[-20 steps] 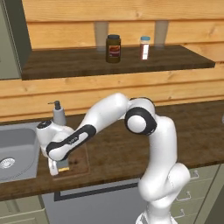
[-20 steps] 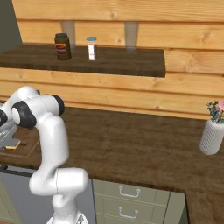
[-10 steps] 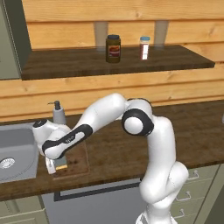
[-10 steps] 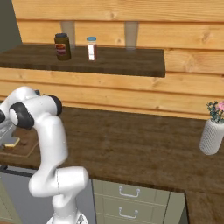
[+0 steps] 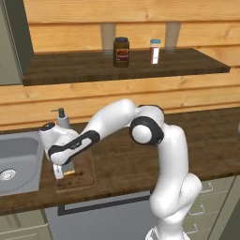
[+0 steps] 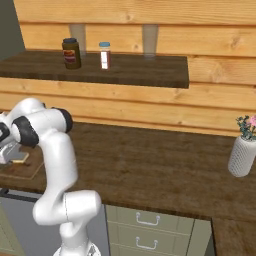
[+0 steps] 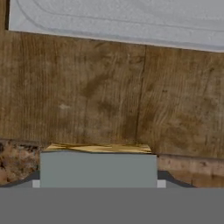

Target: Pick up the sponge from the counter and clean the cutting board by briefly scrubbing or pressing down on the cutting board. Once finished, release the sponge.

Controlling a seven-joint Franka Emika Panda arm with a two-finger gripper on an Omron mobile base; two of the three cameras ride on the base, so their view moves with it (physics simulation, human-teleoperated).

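While the sponge (image 7: 98, 168) is gripped in the closed hand (image 5: 61, 169), it's held low right over the cutting board (image 5: 83, 177) near its sink-side edge, so pretty much just a straight push down is needed, tabletop (image 5: 122, 164) left alone.

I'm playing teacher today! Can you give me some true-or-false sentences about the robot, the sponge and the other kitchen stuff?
1. The hand is down at the cutting board. True.
2. The sponge lies in the sink. False: it is at the hand, over the board's edge.
3. Two jars stand on the shelf. True.
4. The soap bottle stands on the shelf. False: it stands on the counter behind the cutting board.
5. The vase holds flowers. True.
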